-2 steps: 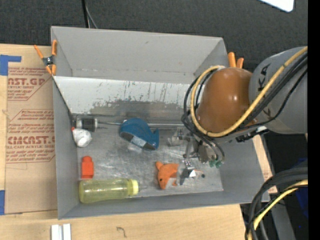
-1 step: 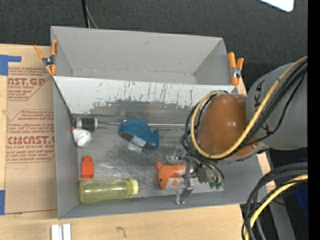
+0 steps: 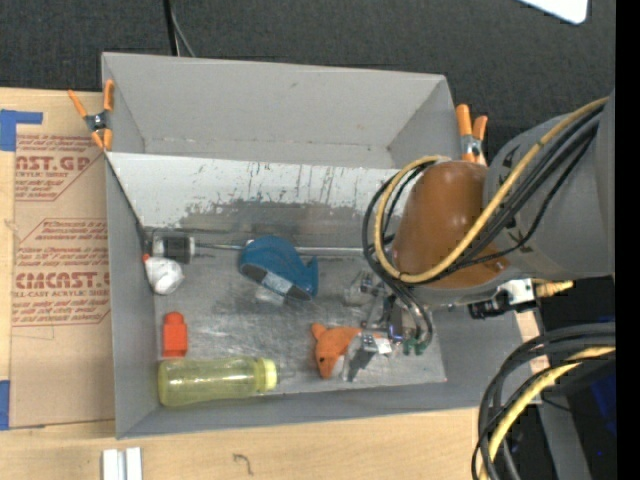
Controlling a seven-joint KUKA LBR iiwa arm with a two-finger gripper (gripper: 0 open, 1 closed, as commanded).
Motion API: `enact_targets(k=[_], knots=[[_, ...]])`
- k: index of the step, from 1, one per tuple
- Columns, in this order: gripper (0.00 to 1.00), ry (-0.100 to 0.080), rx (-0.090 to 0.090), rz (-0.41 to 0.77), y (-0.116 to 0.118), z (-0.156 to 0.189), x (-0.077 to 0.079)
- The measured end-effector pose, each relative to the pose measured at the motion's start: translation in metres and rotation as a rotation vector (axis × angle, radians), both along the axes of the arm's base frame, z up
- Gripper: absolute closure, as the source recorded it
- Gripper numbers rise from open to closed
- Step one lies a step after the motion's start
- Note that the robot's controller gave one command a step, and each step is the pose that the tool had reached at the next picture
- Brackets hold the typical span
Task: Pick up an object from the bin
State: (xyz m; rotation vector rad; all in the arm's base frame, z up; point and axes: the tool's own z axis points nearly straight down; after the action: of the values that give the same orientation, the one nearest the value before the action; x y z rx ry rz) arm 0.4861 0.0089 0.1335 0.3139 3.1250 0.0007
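Note:
My gripper (image 3: pixel 368 350) hangs low at the bin's front right, under the orange cover. Its fingertips are right beside an orange, lumpy toy (image 3: pixel 331 348) lying on the bin floor, touching or nearly touching its right side. I cannot tell how the fingers stand. A blue rounded object (image 3: pixel 277 266) lies a little to the left and further back, apart from the gripper.
A yellow-green clear bottle (image 3: pixel 214 381) lies along the front wall at left. A small orange-red block (image 3: pixel 174 334) stands above it. A white ball-like thing (image 3: pixel 164 276) and a dark rod-shaped tool (image 3: pixel 176 246) lie at the far left.

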Motion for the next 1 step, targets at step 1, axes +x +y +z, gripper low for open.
enact_targets(k=[1], knots=[[0.00, -0.010, 0.000, 0.013, -0.0080, -0.0644, 0.0015]])
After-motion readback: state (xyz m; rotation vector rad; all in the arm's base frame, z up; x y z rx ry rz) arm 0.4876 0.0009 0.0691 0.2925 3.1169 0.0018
